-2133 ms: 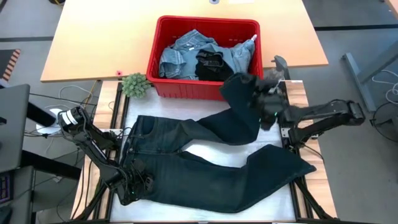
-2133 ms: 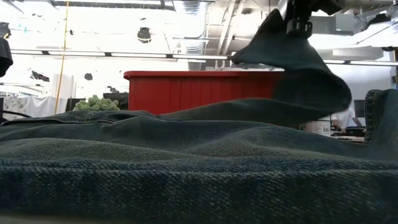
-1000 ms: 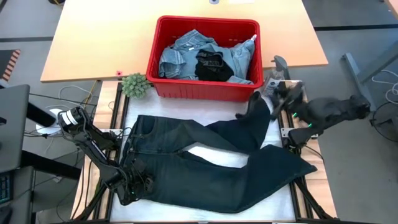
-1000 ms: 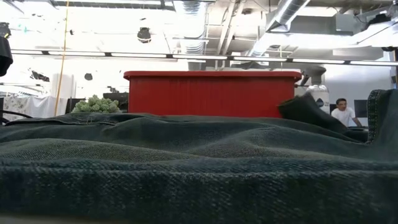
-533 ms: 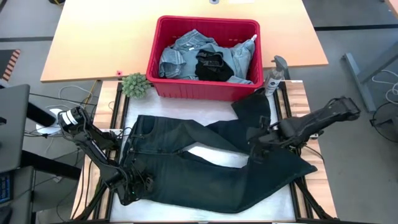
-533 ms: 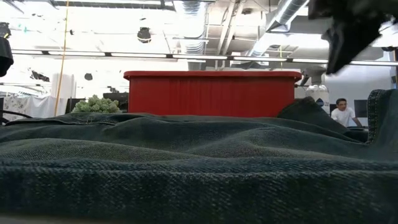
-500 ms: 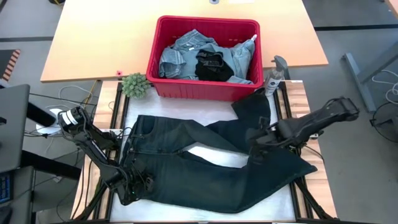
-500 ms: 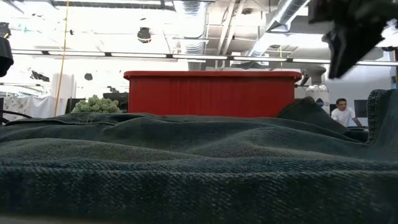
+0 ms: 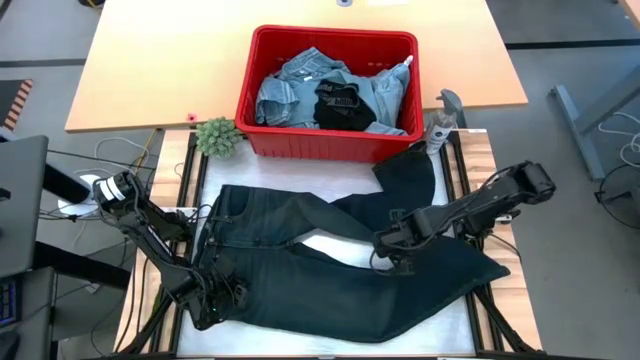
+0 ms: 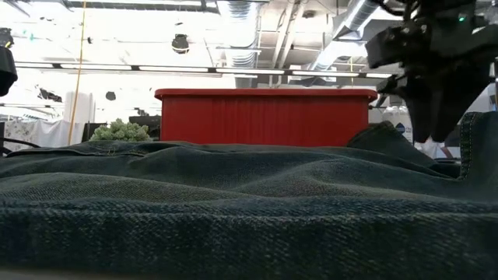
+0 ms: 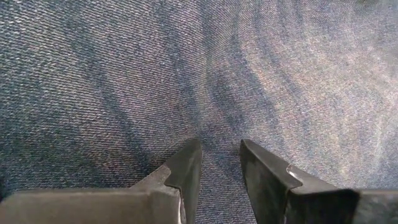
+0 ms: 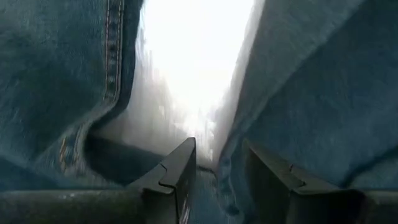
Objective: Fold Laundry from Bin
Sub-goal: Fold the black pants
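Note:
A pair of dark jeans (image 9: 330,270) lies spread on the white table top, waist toward the left and legs toward the right. The end of the far leg (image 9: 405,170) rests beside the red bin (image 9: 335,32). The bin holds more laundry (image 9: 300,90), light blue denim and a black piece. My left gripper (image 9: 208,305) sits on the near corner of the jeans' waist. My right gripper (image 9: 385,248) points down over the gap between the two legs, open, its fingers (image 12: 186,165) above the bare table strip and touching nothing. My left gripper meets the jeans at the near corner of the waist (image 11: 217,112), slanting down from the table's left. Its two fingers stand a narrow gap apart with denim between them. Whether that is an edge or a fold does not show. The jeans lie flat on the table.
A small green plant (image 9: 218,135) stands left of the bin and a bottle (image 9: 440,125) stands at its right corner. A wooden table (image 9: 150,70) lies beyond. In the low view the jeans (image 10: 233,202) fill the foreground, with the bin (image 10: 264,117) behind.
My right gripper has come down from beside the bin's right corner and gone toward the table's left and near edges. It has tipped to point down, over the gap between the legs. The far leg has settled flat, its end beside the bin.

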Available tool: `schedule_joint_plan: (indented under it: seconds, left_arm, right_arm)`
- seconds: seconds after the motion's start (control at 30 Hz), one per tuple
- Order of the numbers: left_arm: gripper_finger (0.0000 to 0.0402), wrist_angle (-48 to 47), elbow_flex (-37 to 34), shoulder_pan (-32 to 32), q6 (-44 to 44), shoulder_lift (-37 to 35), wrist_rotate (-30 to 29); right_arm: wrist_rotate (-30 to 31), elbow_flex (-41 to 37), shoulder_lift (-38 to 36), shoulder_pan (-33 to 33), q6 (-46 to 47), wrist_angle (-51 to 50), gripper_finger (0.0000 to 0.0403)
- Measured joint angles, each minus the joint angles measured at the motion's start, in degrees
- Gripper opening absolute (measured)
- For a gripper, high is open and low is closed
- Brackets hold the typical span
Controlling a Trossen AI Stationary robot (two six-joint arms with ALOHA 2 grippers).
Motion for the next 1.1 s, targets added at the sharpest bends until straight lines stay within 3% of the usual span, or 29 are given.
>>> schedule_joint_plan:
  seconds: [0.43,0.5,0.63,0.7,0.83,1.0,1.1]
  left_arm:
    - [0.0105,0.1,0.0,0.0,0.2,0.0,-0.2]
    - [0.0105,0.1,0.0,0.0,0.2,0.0,-0.2]
    - [0.0105,0.2,0.0,0.0,0.2,0.0,-0.2]
    - [0.0105,0.2,0.0,0.0,0.2,0.0,-0.2]
    - [0.0105,0.2,0.0,0.0,0.2,0.0,-0.3]
    - [0.0105,0.2,0.0,0.0,0.2,0.0,-0.4]
    - [0.0105,0.2,0.0,0.0,0.2,0.0,-0.9]
  right_arm:
    - [-0.9,0.0,9.2,-4.0,-3.0,1.7,0.0133]
    - [-0.9,0.0,10.4,-4.9,-3.0,0.9,0.011]
    - [-3.2,0.0,11.0,-5.9,-3.0,0.6,0.0025]
    - [-4.1,0.3,10.0,-5.8,-1.3,-0.5,0.0023]
    - [-6.3,5.6,7.0,-5.4,1.4,-11.1,0.0023]
    - [-16.3,18.0,4.8,-6.7,1.6,-27.2,0.0023]
    - [-22.9,25.1,4.8,-9.5,0.2,-30.1,0.0023]
